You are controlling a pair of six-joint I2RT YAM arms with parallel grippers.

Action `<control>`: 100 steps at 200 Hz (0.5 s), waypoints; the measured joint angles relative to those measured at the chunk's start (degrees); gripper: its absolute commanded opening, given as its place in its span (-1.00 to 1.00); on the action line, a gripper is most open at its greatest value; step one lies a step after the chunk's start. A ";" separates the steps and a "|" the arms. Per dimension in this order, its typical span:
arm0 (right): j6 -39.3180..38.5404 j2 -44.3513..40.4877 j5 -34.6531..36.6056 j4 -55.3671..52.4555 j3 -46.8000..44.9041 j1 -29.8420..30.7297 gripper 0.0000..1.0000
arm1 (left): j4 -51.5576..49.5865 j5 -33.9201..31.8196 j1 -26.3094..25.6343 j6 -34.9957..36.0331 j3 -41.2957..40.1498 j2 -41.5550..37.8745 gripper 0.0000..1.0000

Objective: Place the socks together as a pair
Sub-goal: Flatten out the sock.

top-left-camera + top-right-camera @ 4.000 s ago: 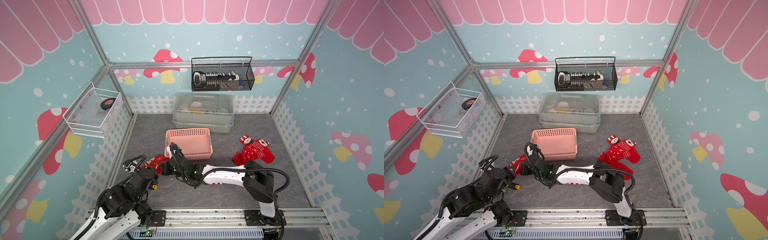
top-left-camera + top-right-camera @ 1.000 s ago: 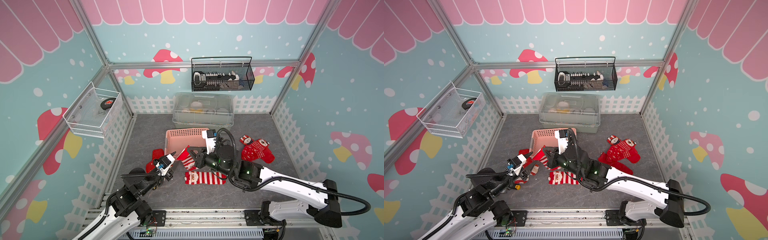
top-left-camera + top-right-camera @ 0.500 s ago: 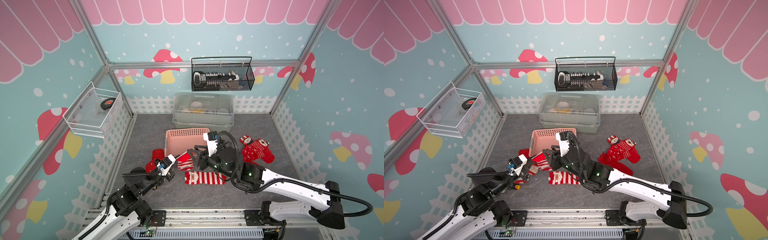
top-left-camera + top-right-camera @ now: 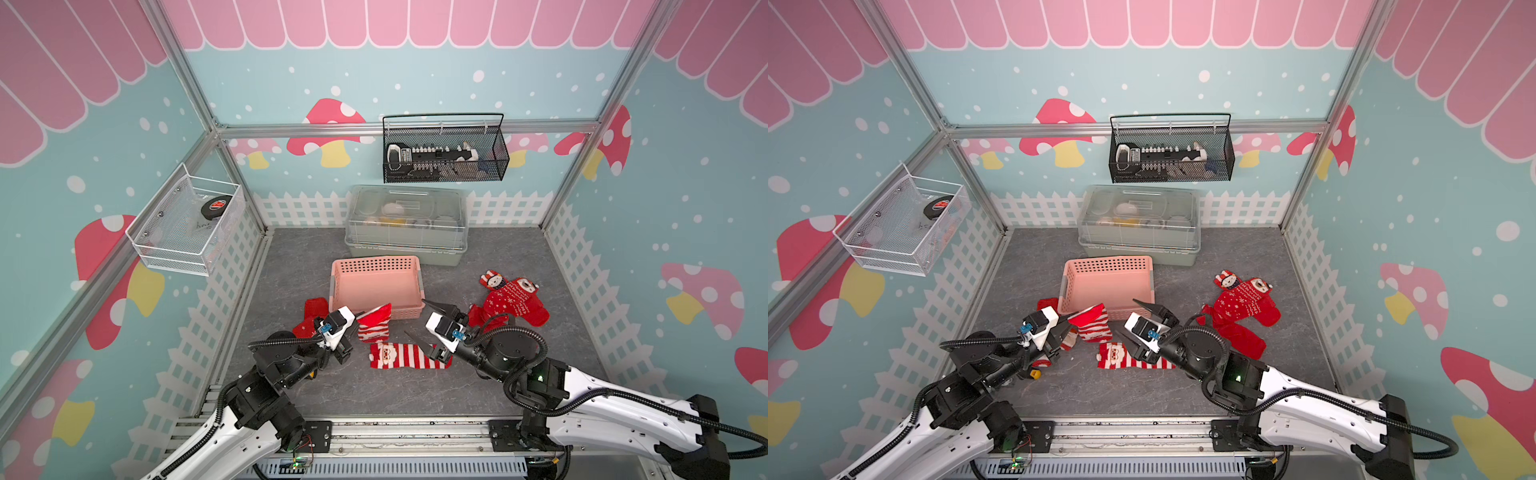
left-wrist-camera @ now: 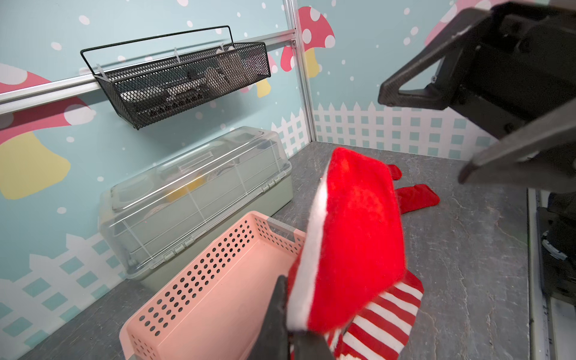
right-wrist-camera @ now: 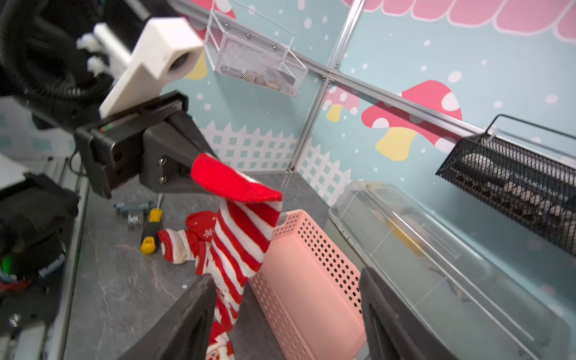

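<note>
Left gripper [image 4: 358,319] is clamped on the red end of a red-and-white striped sock [image 4: 374,325]. The sock hangs off the jaws right at the front edge of the pink perforated basket [image 4: 376,262]. The right wrist view shows the same pinch: left gripper [image 6: 187,174] grips the red end and the striped sock [image 6: 243,243] drapes down beside the basket wall [image 6: 311,280]. Cannot tell whether its lower end reaches the floor.

Right gripper [image 4: 424,322] has its jaws spread wide and holds nothing. It sits near the basket's front right corner, above the foot end of the Santa sock [image 4: 399,356]. The Santa sock lies flat on the grey floor in front of the basket, face end toward the left arm, just below the hanging sock in both top views.

Snowflake socks [image 4: 515,297] are heaped to the right of the basket, well apart from the striped ones. More red socks [image 4: 313,309] lie at the basket's front left corner, partly behind the left gripper.

A yellow-and-black screwdriver [image 6: 149,233] lies on the floor near the left arm, next to another striped sock [image 6: 174,246]. The clear-lidded bin [image 4: 407,224] stands behind the basket against the back wall.
</note>
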 measured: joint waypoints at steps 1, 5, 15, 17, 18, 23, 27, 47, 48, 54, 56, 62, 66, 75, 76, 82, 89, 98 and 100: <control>-0.28 0.00 -0.07 0.00 -0.07 0.00 0.46 | 0.00 0.07 0.00 0.02 0.00 0.00 -1.00; -2.21 0.02 -0.42 0.02 -0.26 0.00 0.47 | 0.00 0.20 0.02 -0.13 0.00 0.00 -1.00; -6.25 0.13 -1.20 0.00 -0.37 0.00 0.48 | 0.00 0.61 0.11 -0.33 0.00 0.02 -1.00; -7.39 0.17 -1.36 0.04 -0.37 0.00 0.48 | -0.02 0.68 0.13 -0.42 0.00 0.02 -1.00; -7.78 0.17 -1.44 0.07 -0.37 0.00 0.48 | -0.02 0.74 0.15 -0.42 0.00 0.02 -1.00; -10.03 0.22 -1.90 0.20 -0.37 0.00 0.48 | -0.02 0.96 0.22 -0.46 0.00 0.02 -1.00; -11.96 0.24 -2.38 0.33 -0.37 0.00 0.48 | 0.00 1.09 0.22 -0.48 0.00 0.00 -1.00; -20.90 1.31 -4.55 0.37 -0.17 0.00 0.49 | -0.02 1.86 0.31 -0.61 0.00 0.00 -1.00; -21.14 1.36 -4.61 0.37 -0.15 0.00 0.49 | -0.02 1.92 0.33 -0.61 0.00 0.00 -1.00; -23.43 2.12 -5.07 0.35 0.11 0.00 0.49 | -0.02 2.10 0.31 -0.63 0.00 0.00 -1.00; -24.11 2.43 -5.20 0.35 0.22 0.00 0.49 | -0.02 2.21 0.33 -0.63 0.00 0.02 -1.00; -25.75 3.23 -5.55 0.28 0.59 0.00 0.49 | -0.02 2.47 0.33 -0.63 0.00 0.02 -1.00; -26.91 3.89 -5.84 0.15 0.94 0.02 0.49 | -0.02 2.62 0.33 -0.63 0.00 0.02 -1.00; -29.09 5.25 -6.36 -0.15 1.84 0.07 0.48 | -0.04 3.02 0.33 -0.66 0.00 0.04 -1.00; -29.24 5.35 -6.40 -0.17 1.90 0.07 0.48 | -0.04 3.04 0.33 -0.66 0.00 0.04 -1.00; -30.71 6.27 -6.73 -0.33 2.58 0.11 0.48 | -0.07 3.28 0.33 -0.68 0.00 0.07 -1.00; -32.13 7.13 -6.95 -0.48 3.26 0.13 0.47 | -0.13 3.52 0.33 -0.83 0.00 0.13 -1.00; -33.83 8.35 -7.04 -0.46 4.20 0.28 0.47 | -0.37 3.91 0.33 -0.85 0.02 0.17 -1.00; -34.10 8.52 -7.02 -0.46 4.35 0.33 0.46 | -0.42 3.93 0.33 -0.85 0.00 0.20 -1.00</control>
